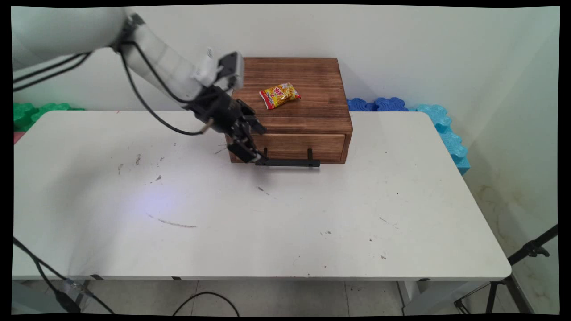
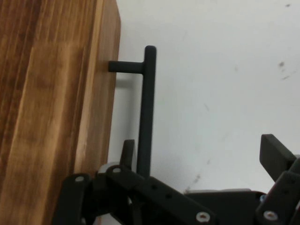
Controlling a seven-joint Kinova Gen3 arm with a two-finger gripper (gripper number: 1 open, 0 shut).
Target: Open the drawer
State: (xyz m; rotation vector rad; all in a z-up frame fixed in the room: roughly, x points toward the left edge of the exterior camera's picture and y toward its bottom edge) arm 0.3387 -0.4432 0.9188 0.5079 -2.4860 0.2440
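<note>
On the worktop [image 1: 267, 232] a wooden box [image 1: 292, 96] is sitting with a snack packet [image 1: 279, 95] lying on top, its drawer [image 1: 303, 146] looking closed, while the pincer [image 1: 250, 156] is hovering wide open at the left end of the drawer's black handle [image 1: 290, 162], gripping nothing.

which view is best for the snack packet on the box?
Main view. The yellow-and-red snack packet lies in full sight on top of the wooden drawer box, right of the tool. The hand view shows none of it: only the box's side, the black handle and bare table.
</note>
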